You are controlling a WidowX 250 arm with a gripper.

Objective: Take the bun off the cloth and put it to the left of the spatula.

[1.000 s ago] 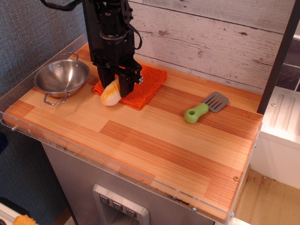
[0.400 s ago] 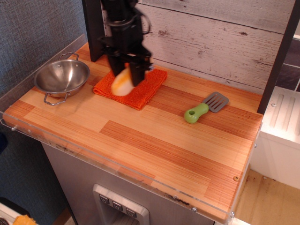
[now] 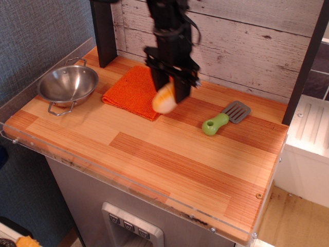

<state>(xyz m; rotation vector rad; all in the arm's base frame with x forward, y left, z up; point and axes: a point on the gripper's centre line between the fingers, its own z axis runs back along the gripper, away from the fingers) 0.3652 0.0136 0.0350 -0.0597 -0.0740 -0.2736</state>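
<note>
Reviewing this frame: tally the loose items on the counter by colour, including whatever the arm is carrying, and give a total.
Orange: 1, the cloth
Yellow-tan: 1, the bun, held by the gripper
Green and grey: 1, the spatula
Silver: 1, the metal bowl
Total: 4

The bun (image 3: 164, 99), pale yellow to golden-tan, hangs tilted above the surface toward the back edge, just off the right edge of the cloth (image 3: 132, 91). That orange square lies flat near the back-left corner. The green-handled spatula (image 3: 225, 118) lies right of centre.
</note>
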